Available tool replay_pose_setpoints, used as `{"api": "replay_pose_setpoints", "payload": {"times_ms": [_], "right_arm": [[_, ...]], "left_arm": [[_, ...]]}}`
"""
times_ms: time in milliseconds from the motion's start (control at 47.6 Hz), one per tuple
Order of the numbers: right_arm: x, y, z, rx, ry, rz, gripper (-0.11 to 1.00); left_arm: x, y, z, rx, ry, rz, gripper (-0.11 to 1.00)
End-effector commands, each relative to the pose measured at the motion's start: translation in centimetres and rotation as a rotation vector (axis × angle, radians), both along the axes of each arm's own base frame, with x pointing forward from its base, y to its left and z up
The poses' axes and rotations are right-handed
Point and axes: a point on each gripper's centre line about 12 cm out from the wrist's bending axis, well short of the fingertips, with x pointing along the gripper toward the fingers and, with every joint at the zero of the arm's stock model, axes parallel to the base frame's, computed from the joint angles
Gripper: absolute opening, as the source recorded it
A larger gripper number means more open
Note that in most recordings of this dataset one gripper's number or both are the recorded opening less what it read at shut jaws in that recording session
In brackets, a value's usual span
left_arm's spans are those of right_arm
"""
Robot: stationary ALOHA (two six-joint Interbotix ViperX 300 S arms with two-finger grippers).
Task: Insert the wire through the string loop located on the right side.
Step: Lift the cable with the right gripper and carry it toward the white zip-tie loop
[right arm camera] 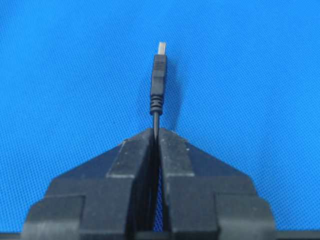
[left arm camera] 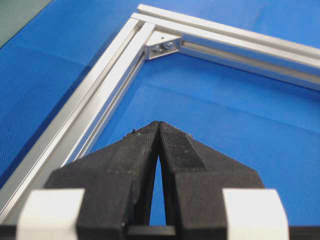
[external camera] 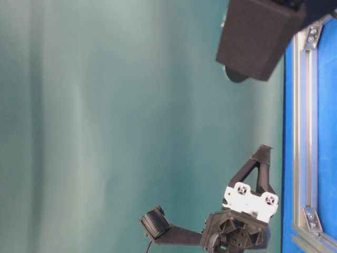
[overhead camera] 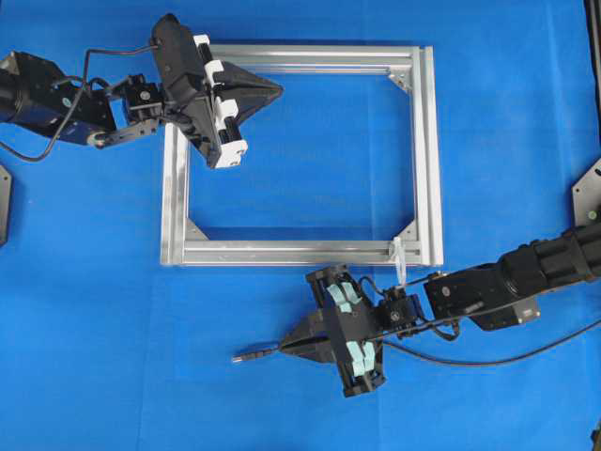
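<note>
Right gripper (overhead camera: pixel 282 347): I hold it clenched on the wire (overhead camera: pixel 255 355), plug pointing left.
String loop (overhead camera: pixel 399 258): behind my tool, up-right, at frame corner.
Left gripper (overhead camera: pixel 279 90): pinched, empty, farther.

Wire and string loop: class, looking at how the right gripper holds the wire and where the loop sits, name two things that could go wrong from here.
1. The right gripper grips the wire behind the plug, which points away from the string loop; the turn needed to aim it may swing the trailing wire into the aluminium frame.
2. The loop looks small and limp, so the plug could push it aside rather than pass through.
</note>
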Motion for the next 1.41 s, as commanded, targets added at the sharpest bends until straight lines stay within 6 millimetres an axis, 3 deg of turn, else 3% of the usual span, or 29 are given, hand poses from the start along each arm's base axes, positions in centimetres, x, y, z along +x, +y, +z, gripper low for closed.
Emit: {"api": "replay_pose_setpoints", "payload": {"times_ms": [0,189,483,1387], "right_arm": [[0.6,0.4,1.7,0.017,-0.041,0.003,-0.04],[0.5,0.4,3.9,0.018,-0.039,0.006,-0.04],[0.2,0.3,8.9,0.031,-0.059,0.007,-0.04],[0.0,0.2,8.9,0.025,-0.048,0.009,-0.04]], "left_arm": [[0.1,0.0,1.4,0.012,-0.040,-0.002,0.00],[0.1,0.0,1.4,0.012,-0.040,-0.002,0.00],[0.1,0.0,1.5,0.006,-0.043,-0.001,0.00],[0.1,0.0,1.5,0.005,-0.044,0.000,0.00]]}}
